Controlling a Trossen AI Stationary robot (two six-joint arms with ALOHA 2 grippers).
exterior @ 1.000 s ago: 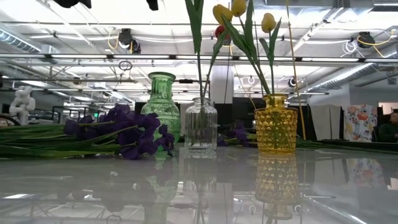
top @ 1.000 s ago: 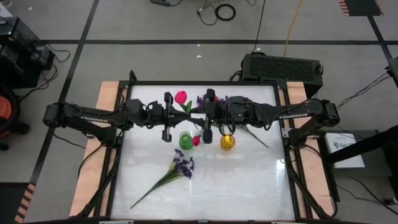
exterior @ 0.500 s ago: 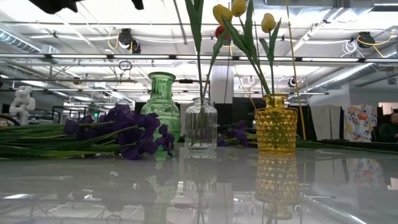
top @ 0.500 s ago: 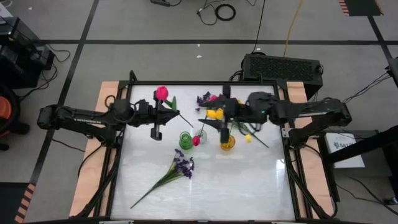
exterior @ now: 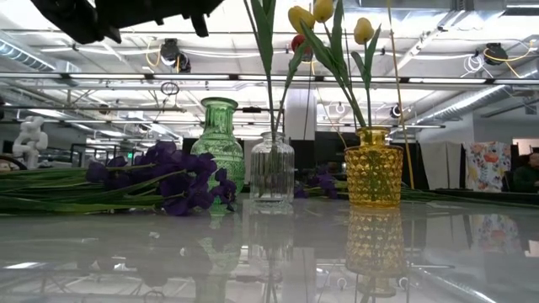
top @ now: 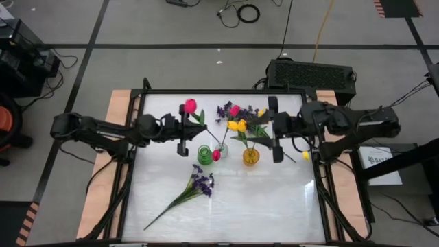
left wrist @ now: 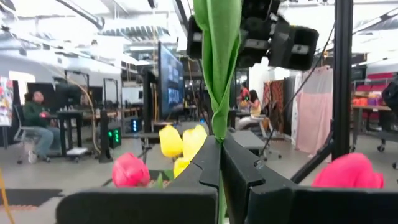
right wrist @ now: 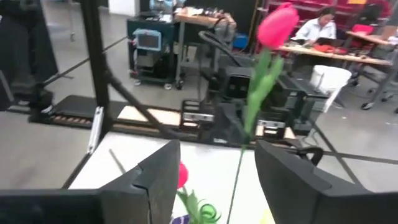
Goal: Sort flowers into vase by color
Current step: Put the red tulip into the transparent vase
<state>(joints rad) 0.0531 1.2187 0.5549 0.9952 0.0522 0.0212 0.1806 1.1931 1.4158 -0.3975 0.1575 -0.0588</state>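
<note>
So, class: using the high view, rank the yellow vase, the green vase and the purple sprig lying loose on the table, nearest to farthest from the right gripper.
From the right gripper:
1. Yellow vase, just beside it toward the table's middle.
2. Green vase, farther across, on the left arm's side.
3. Purple sprig, lying toward the table's front, left of centre.

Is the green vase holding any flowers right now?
No, in the low view the green vase stands with nothing rising from its mouth, while tulips stand in the clear vase and the yellow vase.
</note>
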